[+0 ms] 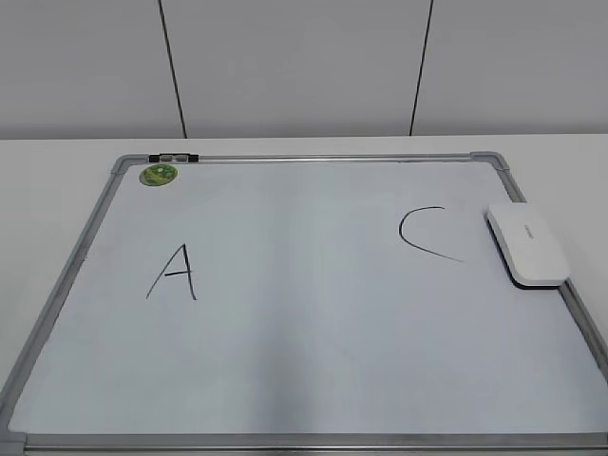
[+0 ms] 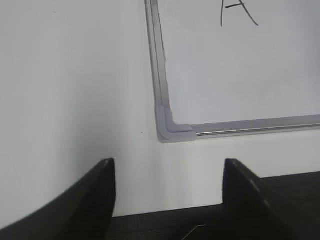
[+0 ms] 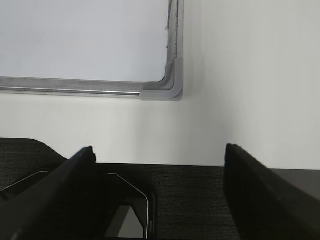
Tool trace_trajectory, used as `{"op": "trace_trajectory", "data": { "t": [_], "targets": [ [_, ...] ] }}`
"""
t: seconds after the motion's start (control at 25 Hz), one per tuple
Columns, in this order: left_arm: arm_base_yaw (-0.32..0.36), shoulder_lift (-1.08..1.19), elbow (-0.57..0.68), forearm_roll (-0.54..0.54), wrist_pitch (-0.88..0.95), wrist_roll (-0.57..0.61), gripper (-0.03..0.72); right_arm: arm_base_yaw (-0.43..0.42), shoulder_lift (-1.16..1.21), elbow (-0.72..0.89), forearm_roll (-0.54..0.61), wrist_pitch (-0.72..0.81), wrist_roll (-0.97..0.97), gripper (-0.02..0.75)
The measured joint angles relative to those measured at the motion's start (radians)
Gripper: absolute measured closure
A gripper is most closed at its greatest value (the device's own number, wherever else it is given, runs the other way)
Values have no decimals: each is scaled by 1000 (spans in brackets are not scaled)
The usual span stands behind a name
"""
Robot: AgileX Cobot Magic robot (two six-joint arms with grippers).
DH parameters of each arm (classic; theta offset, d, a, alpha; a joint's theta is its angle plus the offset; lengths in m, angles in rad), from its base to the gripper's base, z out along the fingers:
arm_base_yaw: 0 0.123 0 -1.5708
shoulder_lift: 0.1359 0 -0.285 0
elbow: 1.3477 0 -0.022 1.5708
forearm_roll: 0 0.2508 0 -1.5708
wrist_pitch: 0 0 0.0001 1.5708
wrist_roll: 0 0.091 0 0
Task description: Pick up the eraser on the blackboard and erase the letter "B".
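The blackboard [image 1: 294, 332] lies flat on a white table [image 1: 57, 161], and most of its surface is bare. Between the black "A" [image 1: 173, 273] and the black "C" [image 1: 427, 235] stretches a wide open band with nothing standing on it. The eraser [image 1: 528, 243] sits at the right edge, overlapping the frame, just beside the "C". A small green magnet [image 1: 159, 175] and a dark clip [image 1: 174, 157] occupy the far left corner. The left gripper [image 2: 169, 172] and right gripper [image 3: 159, 157] hover with jaws apart over bare table off the near corners.
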Motion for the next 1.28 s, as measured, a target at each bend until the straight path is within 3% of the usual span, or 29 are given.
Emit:
{"op": "trace_trajectory", "data": {
  "t": [0.24,0.84,1.28],
  "targets": [
    [0,0,0,6,0,0,145,0,0,0,0,0,0,150],
    [0,-10,0,8,0,0,173,0,-13,0,0,0,2,150],
    [0,-290,0,8,0,0,174,-19,-324,0,0,0,2,150]
  ]
}}
